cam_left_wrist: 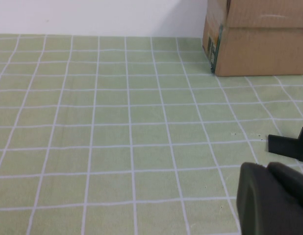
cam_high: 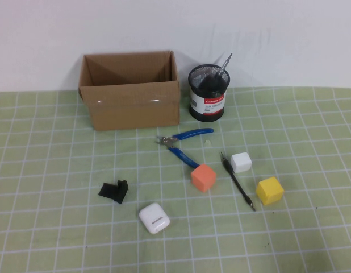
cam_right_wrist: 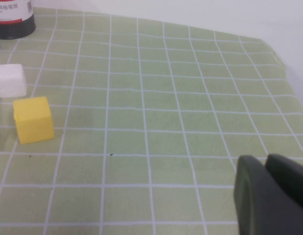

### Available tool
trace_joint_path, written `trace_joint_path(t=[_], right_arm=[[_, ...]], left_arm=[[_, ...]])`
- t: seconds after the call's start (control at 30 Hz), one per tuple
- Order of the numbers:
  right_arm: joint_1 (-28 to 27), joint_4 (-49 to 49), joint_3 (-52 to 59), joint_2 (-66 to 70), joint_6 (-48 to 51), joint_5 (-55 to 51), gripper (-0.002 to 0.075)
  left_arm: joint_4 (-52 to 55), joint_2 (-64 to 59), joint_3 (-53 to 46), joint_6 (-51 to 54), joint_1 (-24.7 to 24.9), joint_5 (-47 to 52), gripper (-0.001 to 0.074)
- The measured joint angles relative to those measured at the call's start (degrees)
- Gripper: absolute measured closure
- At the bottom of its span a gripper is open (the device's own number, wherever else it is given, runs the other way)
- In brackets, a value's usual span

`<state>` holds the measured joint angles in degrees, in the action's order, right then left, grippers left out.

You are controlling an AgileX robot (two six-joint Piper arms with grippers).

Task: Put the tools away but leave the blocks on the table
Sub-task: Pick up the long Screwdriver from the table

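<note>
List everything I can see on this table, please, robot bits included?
Cardboard box: one, brown, open, back left.
Mesh pen cup: one, black, right of the box, with a metal-tipped tool standing in it.
Pliers: one, blue handles, middle.
Precision screwdriver: one, thin, black, between the orange and yellow cubes.
Orange cube: one, touching a pliers handle.
White cube: one, small.
Yellow cube: one, front right.
Bracket: one, black, front left.
Earbud case: one, white, front.
Left gripper: dark, shut, near the bracket.
Right gripper: dark, shut, right of the yellow cube.
</note>
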<state>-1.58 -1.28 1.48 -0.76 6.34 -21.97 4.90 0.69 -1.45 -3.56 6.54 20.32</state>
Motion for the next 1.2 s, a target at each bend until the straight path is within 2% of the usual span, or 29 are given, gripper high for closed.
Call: trace_joint_path(t=[0.57,0.63,0.8,0.93,1.03,1.2], right_arm=[[0.0,-0.8,0.0,0.0,-0.1,1.0,0.0734],[0.0,-4.5,0.2,0.0,-1.2,3.7,0.0734],[0.0,-21.4,0.2,0.0,-2.9,14.1,0.0734],[0.0,-28.6,0.2,0.0,-3.6,19.5,0.0734],[0.0,-32.0,-2.4,1.5,-3.9,13.8,0.0733],[0.0,-30.9,-15.1,16.2,-4.0,-0.7,0.0733]], left_arm=[[0.1,0.0,0.0,-0.1,0.0,0.2,0.0738],[0.1,0.0,0.0,-0.1,0.0,0.2,0.0738],[0.3,0.0,0.0,-0.1,0.0,0.3,0.0738],[0.3,0.0,0.0,-0.2,0.0,0.3,0.0738],[0.3,0.0,0.0,-0.2,0.0,0.3,0.0738],[0.3,0.0,0.0,-0.2,0.0,0.3,0.0738]])
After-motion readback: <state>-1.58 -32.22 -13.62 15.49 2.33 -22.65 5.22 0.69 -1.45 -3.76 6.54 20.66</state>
